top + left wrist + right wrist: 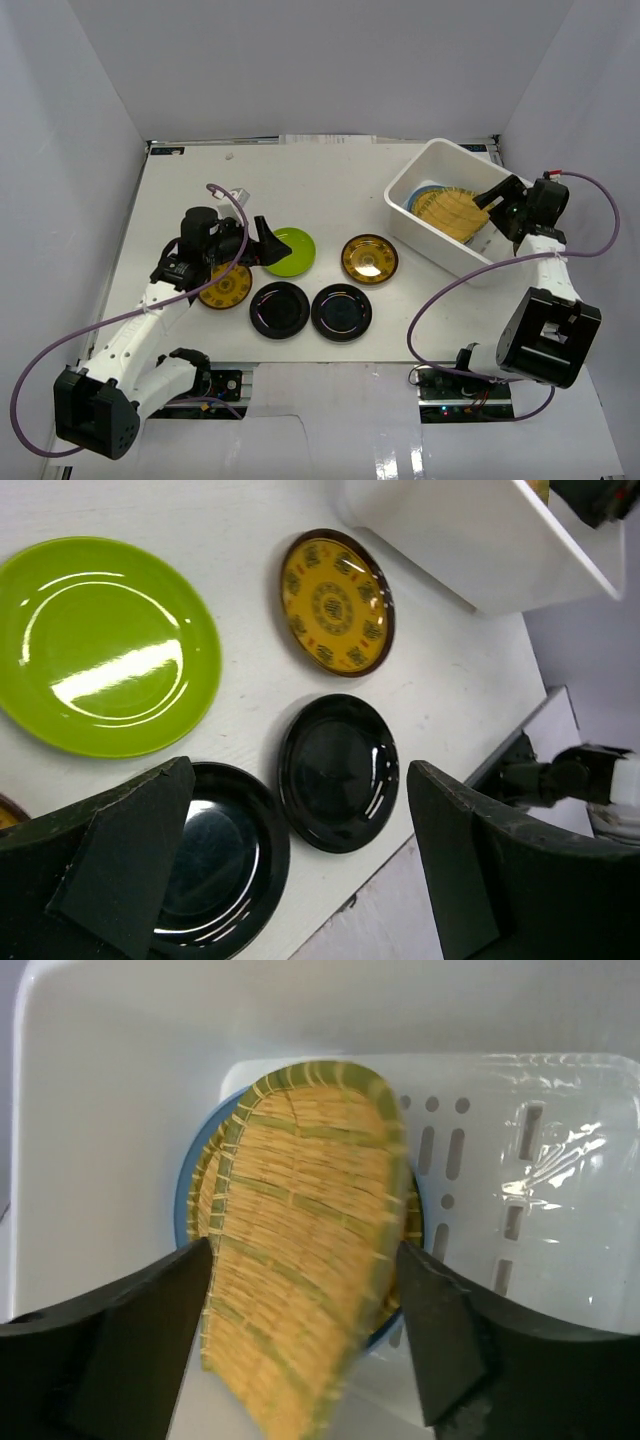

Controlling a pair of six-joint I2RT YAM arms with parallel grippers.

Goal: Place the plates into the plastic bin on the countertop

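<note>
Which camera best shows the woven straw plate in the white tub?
The right wrist view: the woven straw plate appears large, tilted between the fingers of the right gripper, weave clear. The top view shows it small inside the plastic bin. The left wrist view shows little beyond the bin's outer wall.

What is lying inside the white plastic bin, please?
A woven straw plate stands tilted between the fingers of the right gripper, over a light blue plate showing only its rim. The rim of a second woven plate peeks out beside it. Anything underneath is covered.
</note>
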